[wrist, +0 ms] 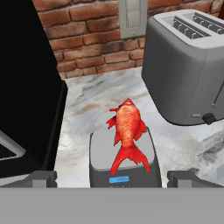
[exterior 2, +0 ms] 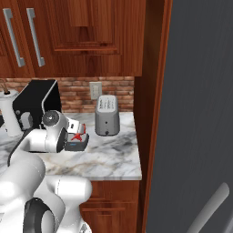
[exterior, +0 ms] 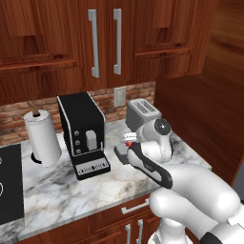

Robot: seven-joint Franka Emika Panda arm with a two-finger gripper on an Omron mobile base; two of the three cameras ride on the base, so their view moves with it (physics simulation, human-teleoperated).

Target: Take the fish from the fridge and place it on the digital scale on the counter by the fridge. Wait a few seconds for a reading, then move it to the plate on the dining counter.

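Now the fish (wrist: 127, 135) lies on the scale (wrist: 101, 153), head toward the brick wall (wrist: 83, 30), forked tail toward the small blue display at the near edge; its head juts a little past the far rim. It looks small, stiff and light, probably smooth-skinned, so it could slide or pivot if pinched at the thin tail. The thicker mid-body, just behind the side fins, seems the best hold, with one finger on each flank. The jaws stand fully apart and empty, their tips (wrist: 43, 178) low on either side of the scale, hanging just over it. The scale sits on the marble surface (wrist: 87, 109) between the black coffee machine (wrist: 26, 87) and the silver toaster (wrist: 188, 65). From the right base camera, the grey fridge (exterior 2: 200, 113) door stands beyond the surface's end.
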